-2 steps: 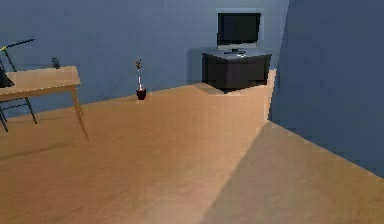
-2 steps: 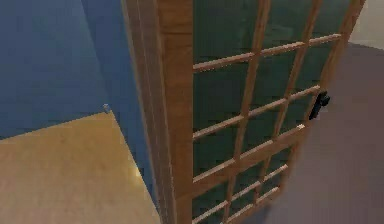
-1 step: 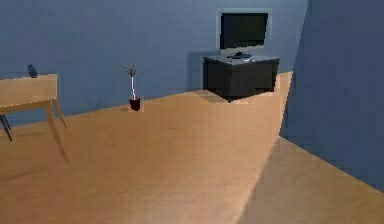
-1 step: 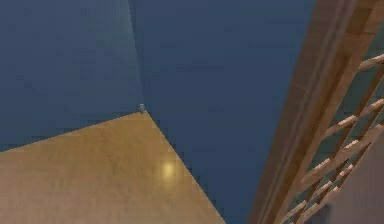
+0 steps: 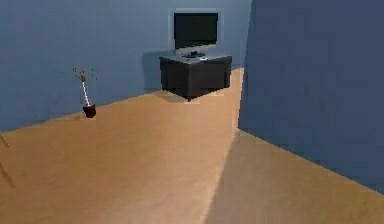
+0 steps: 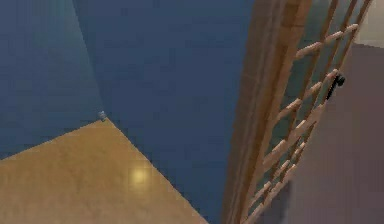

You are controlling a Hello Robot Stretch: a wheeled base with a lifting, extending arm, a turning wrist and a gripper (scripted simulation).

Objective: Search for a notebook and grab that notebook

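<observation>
How the gripper stands cannot be told, nor yet where the notebook lies. Close on the arm side, a wooden paned door [image 6: 300, 120] could catch a turning base. Farther off, the pale scrap [image 5: 203, 58] on the television stand [image 5: 195, 78] is easily misjudged, and the red vase [image 5: 89, 110] could be knocked.

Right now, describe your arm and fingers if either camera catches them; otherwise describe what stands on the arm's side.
On the arm's side: a dark blue wall, a tan wooden floor with one bright glint, and a pale wooden door with slanted lattice bars and a small black handle.
</observation>
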